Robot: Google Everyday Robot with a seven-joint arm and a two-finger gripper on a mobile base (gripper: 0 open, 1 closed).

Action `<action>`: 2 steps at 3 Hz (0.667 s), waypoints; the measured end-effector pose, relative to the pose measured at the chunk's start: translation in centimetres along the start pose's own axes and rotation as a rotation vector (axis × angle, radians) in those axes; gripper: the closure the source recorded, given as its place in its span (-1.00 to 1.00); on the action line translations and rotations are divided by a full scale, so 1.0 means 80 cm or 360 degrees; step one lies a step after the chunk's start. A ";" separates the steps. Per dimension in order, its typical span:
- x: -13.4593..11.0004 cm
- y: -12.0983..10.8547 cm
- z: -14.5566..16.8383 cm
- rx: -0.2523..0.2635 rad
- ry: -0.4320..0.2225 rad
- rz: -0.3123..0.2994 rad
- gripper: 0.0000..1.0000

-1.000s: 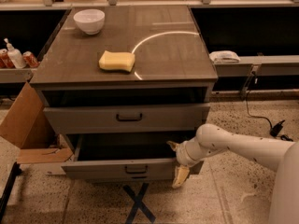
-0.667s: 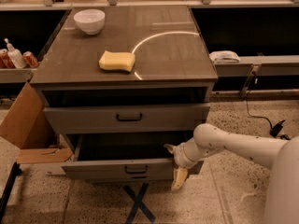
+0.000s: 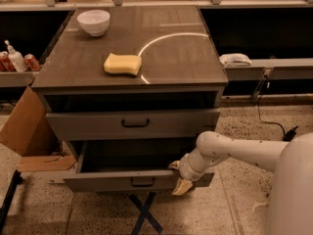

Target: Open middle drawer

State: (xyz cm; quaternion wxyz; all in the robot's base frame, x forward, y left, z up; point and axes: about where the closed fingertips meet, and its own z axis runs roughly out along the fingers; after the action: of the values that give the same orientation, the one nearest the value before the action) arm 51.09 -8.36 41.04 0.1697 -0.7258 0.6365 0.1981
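Note:
The middle drawer (image 3: 122, 181) is the grey one pulled well out of the cabinet, with a small dark bar handle (image 3: 143, 182) centred on its front. Its dark inside shows behind the front panel. My gripper (image 3: 179, 176) is at the right end of that front panel, against its top edge, well right of the handle. My white arm (image 3: 234, 148) reaches in from the right. The drawer above (image 3: 135, 124) has a taller grey front with its own dark handle and sits almost flush. The lowest drawer is hidden under the pulled-out one.
A yellow sponge (image 3: 122, 64) and a white bowl (image 3: 94, 22) sit on the cabinet top (image 3: 186, 58). A cardboard box (image 3: 27, 131) stands at the cabinet's left. A dark taped X (image 3: 144, 213) marks the floor in front. A cable (image 3: 274, 124) runs along the floor at right.
My gripper and forearm have shifted slightly left and down along the drawer's front. The drawer stands slightly further out than before.

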 end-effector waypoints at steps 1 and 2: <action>-0.006 0.024 -0.010 -0.0030 -0.0003 0.0018 0.32; -0.012 0.055 -0.015 -0.0047 -0.0062 0.0067 0.78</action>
State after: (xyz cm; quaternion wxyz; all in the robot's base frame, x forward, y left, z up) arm 46.70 -8.71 42.63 0.1671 -0.7108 0.6452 0.2249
